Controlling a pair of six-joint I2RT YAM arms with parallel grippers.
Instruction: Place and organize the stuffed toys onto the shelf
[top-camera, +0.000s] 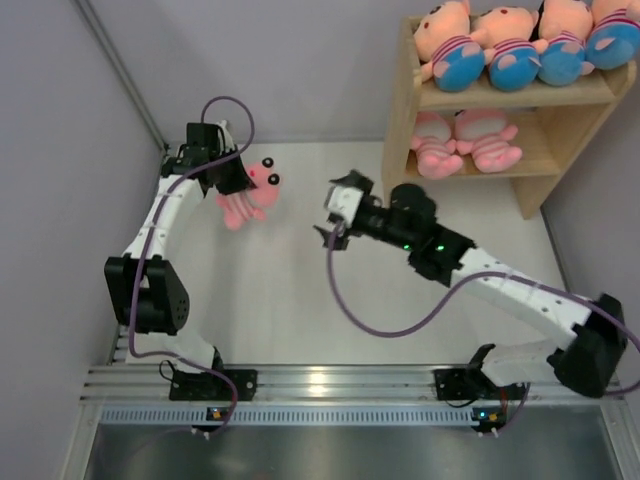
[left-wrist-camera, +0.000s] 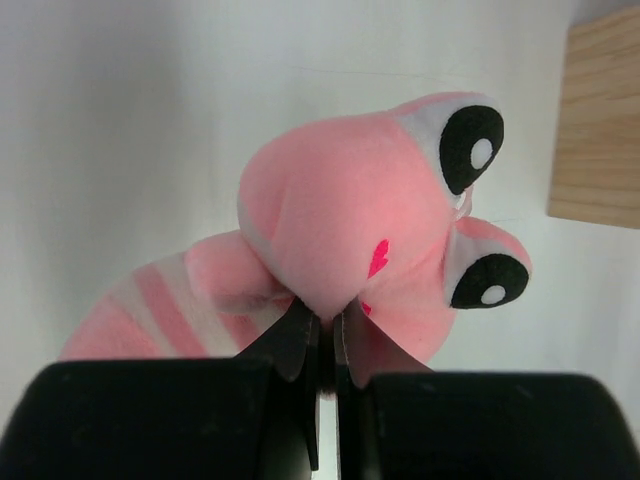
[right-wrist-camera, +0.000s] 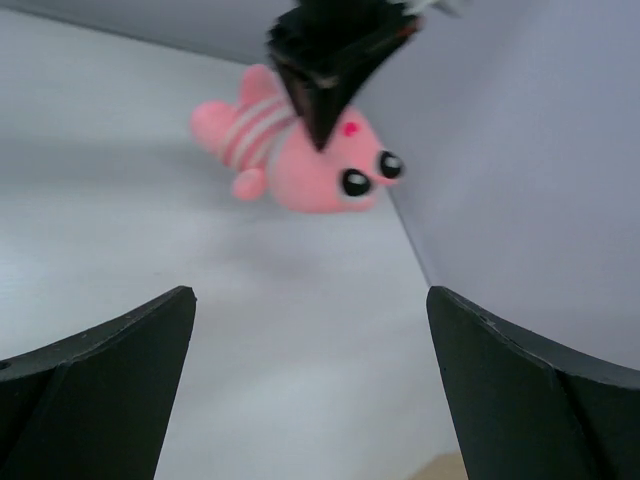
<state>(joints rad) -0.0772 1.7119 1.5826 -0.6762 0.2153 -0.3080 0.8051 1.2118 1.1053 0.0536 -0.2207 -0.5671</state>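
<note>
Left pincer (left-wrist-camera: 325, 322) was clamped on the head of an all-pink stuffed toy (left-wrist-camera: 350, 215), which hung just beyond its fingertips. Right pincer (right-wrist-camera: 308, 310) stood wide and empty, facing that toy, well apart from it. The shelf (top-camera: 402, 100) lay beyond the right pincer.

The lower body of the all-pink striped plush toy (left-wrist-camera: 350, 200) hung in plain sight below the left gripper (left-wrist-camera: 325, 318), whose pinched tips were buried in its fabric. Right of that gripper, the light wooden shelf (left-wrist-camera: 600, 120) was cropped by the frame. Beyond the right gripper (top-camera: 336, 212), the peach-faced plush dolls (top-camera: 510, 55) ran off the top edge.
</note>
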